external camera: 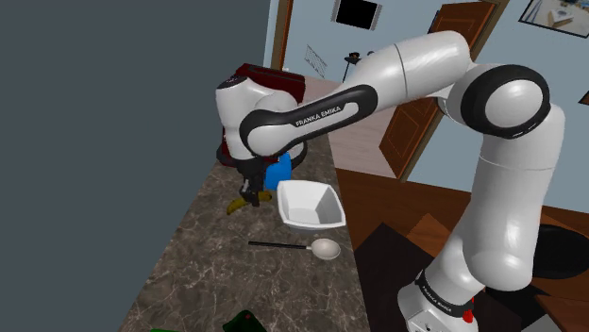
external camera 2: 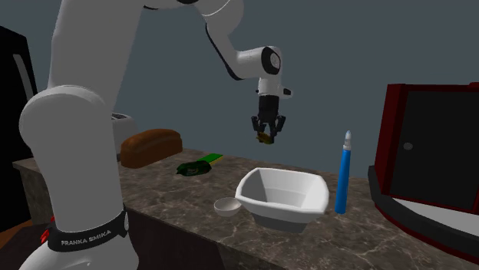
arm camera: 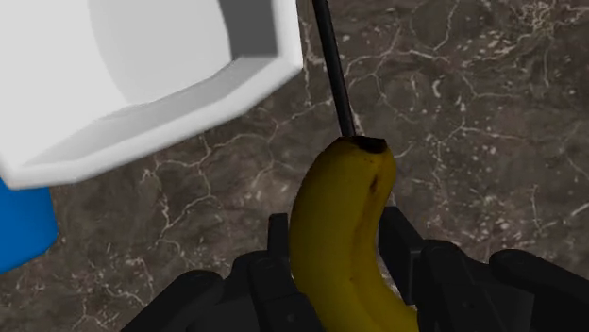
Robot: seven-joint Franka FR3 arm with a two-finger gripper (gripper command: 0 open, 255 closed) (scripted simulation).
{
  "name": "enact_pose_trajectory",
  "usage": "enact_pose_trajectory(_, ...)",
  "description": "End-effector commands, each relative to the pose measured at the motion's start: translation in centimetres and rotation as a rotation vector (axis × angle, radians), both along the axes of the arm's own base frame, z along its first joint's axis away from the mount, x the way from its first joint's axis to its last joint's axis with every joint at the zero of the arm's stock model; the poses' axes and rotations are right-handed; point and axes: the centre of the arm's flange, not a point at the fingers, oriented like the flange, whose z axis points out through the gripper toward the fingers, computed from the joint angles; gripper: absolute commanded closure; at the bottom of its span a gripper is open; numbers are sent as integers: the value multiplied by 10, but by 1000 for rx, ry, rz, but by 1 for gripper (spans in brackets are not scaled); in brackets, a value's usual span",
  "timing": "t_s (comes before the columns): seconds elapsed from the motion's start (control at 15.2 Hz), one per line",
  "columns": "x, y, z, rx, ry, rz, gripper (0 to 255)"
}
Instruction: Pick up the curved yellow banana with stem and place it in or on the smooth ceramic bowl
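Yellow banana [arm camera: 344,236]: clasped between the two black fingers, its dark tip sticking out past them.
Gripper [external camera 2: 268,126]: clenched on the banana, pointing down, in the air clear of the tabletop [external camera: 208,255].
Bowl [external camera 2: 284,215]: white, angular, upright on the dark marbled tabletop.
Banana vs bowl: higher than the rim and off toward the second exterior view's left, not inside it.
Spoon [external camera: 326,248]: flat on the tabletop near the bowl, thin dark handle.
Blue stick [external camera 2: 343,180]: upright just beside the bowl.
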Motion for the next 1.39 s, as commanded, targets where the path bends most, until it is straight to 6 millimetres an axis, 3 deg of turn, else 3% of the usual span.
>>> enact_pose_trajectory(0.0, -6, -28, 1, 0, 0, 1, 255)
enact_pose_trajectory(1.06, -50, -235, 0, 0, 0, 1, 255)
enact_pose_trajectory(1.32, -51, -242, -16, 0, 0, 1, 255)
